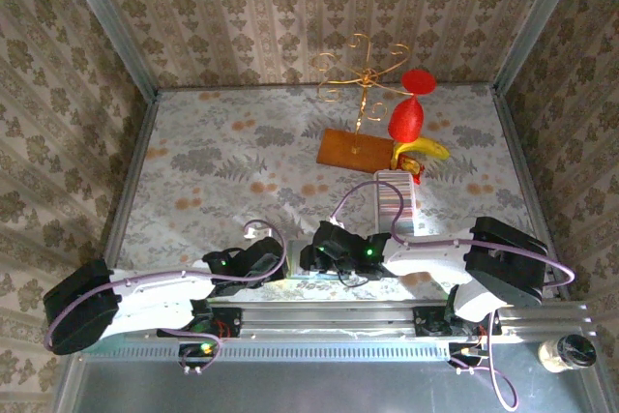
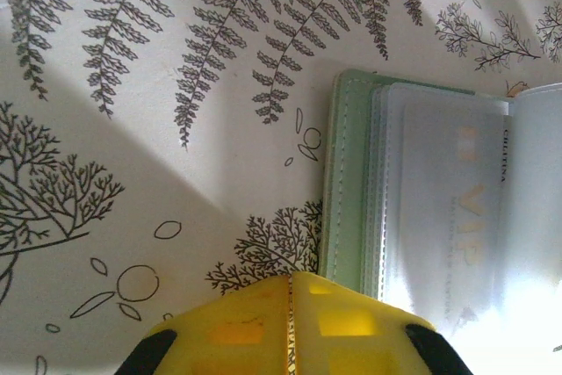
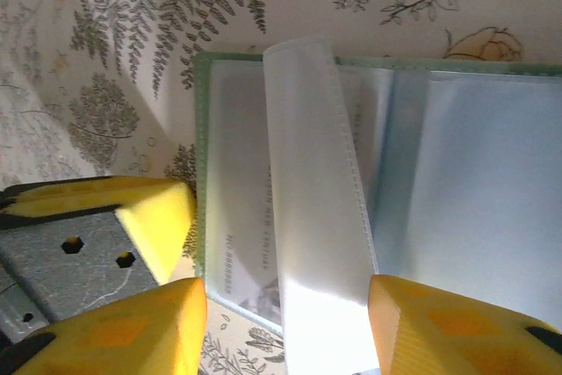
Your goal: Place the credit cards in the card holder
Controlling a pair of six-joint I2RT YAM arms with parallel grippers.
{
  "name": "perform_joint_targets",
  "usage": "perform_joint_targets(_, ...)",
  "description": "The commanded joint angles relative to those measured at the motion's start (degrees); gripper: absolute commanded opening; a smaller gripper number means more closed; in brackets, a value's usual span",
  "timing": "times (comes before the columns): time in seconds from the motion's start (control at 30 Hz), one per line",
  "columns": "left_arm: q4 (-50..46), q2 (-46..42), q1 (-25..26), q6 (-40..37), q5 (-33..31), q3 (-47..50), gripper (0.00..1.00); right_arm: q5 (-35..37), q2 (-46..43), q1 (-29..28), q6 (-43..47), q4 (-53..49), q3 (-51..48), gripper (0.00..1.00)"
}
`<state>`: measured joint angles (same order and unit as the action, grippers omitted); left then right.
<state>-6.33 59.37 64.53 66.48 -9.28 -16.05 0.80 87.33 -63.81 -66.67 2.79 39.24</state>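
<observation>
Surface: pale tablecloth (image 2: 132,147) printed with grey ferns and trees, spread over the table.
Card holder: small grey-green stitched folding card holder (image 3: 200,155), lying open and flat on the cloth. It is at the near middle of the table, between the two grippers, with its bluish clear pockets facing up.
Card: one pale whitish plastic credit card (image 2: 461,208) with faint gold "VIP" lettering sits inside a pocket of the holder, under the clear film.
Sleeve: one translucent plastic sleeve (image 3: 312,173) of the holder is lifted off the stack and tilts up toward the right wrist camera. The other pockets lie flat.
Left gripper: yellow-fingered left gripper (image 2: 290,305), fingers pressed together along one seam, nothing visible between them. Its tip is at the holder's green edge; whether it touches cannot be told.
Right gripper: yellow-fingered right gripper (image 3: 285,327), fingers spread, one on each side of the lifted sleeve. One finger (image 3: 439,331) is right at the sleeve's edge. No pinch is visible.
Far table: long white ribbed tray (image 1: 395,202) lies beyond the right gripper. Behind it is a brown wooden board (image 1: 338,150) with a gold wire stand (image 1: 363,70) rising from it. A yellow banana (image 1: 423,150) lies just beside the board's end.
</observation>
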Motion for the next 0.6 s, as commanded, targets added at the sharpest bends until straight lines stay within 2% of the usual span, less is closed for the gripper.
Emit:
perform_joint_targets(0.0,-1.4,-1.0,0.6,1.4,-1.5,1.2,0.10,-1.2,0.9,-0.4,-1.9,4.7,-0.5,0.52)
perform_joint_targets(0.2,-4.4,-5.8,0.5,1.2,-3.3,2.1,0.08,-2.4,2.2,-0.5,-3.6,9.3,-0.7,0.52)
perform_joint_targets(0.4,-8.9,-14.6,0.1,1.8,-5.4,4.3,0.09,-3.2,3.5,-0.7,-4.0,10.3,0.0,0.51)
perform_joint_targets(0.57,-14.5,-21.5,-0.1,2.2,-7.0,4.5,0.09,-4.9,5.1,-1.1,-3.4,17.5,0.7,0.51)
